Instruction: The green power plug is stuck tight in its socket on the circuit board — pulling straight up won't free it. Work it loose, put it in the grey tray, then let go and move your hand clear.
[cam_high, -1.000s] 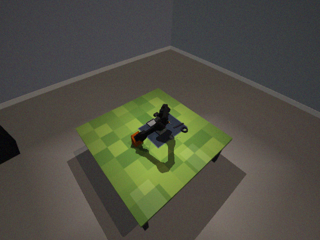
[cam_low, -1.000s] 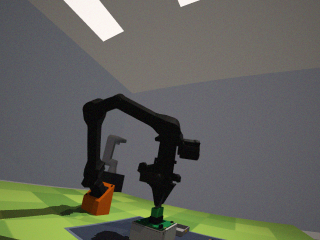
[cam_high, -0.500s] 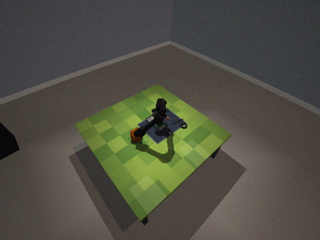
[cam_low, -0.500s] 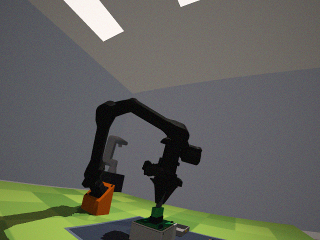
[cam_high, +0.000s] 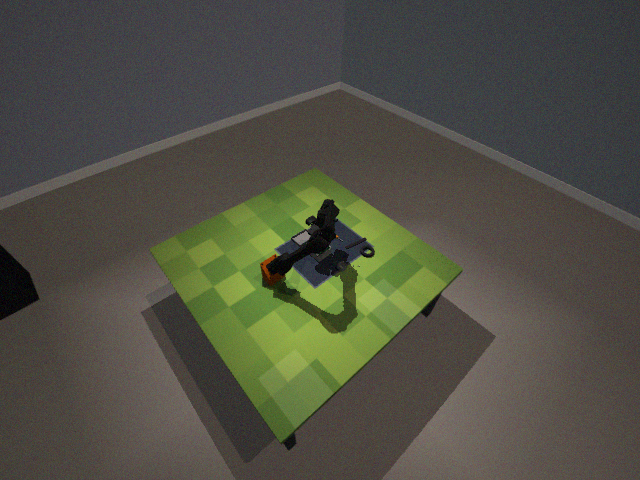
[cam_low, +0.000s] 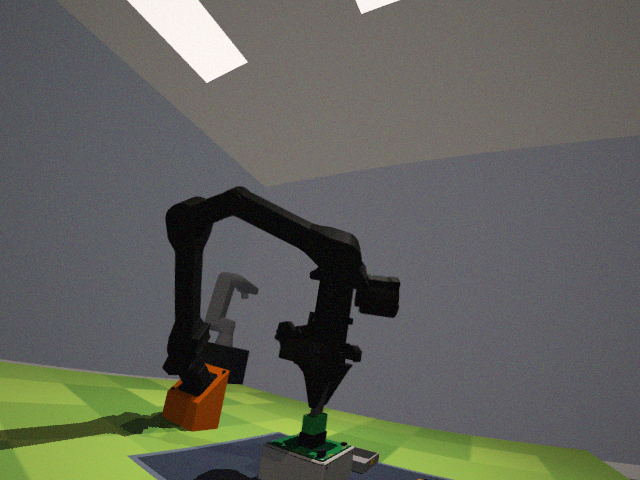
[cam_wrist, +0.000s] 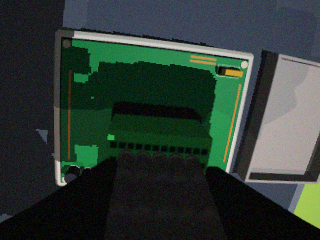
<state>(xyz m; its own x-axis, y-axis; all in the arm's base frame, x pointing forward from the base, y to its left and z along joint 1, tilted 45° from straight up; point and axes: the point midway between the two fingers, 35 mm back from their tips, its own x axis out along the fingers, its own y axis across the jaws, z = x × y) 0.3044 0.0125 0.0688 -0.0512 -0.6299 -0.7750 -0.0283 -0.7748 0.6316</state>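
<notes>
Circuit board (cam_low: 333, 448) (cam_wrist: 137, 55) on a box (cam_low: 305, 465), tray (cam_low: 364, 459) (cam_wrist: 287, 120) beside it, plug (cam_low: 314, 423) (cam_wrist: 160, 131) in socket (cam_low: 312, 439)

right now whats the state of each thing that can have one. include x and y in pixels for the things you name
gripper (cam_low: 316, 408) (cam_wrist: 162, 174): shut on the plug
plug (cam_low: 314, 424) (cam_wrist: 159, 132): upright, in the socket
socket (cam_low: 312, 439) (cam_wrist: 156, 109): filled by the plug
tray (cam_high: 301, 237) (cam_low: 364, 458) (cam_wrist: 287, 125): upright, no plug in it
arm (cam_high: 305, 249) (cam_low: 273, 217): bent, reaching down over the board (cam_low: 336, 448) (cam_wrist: 226, 117)
</notes>
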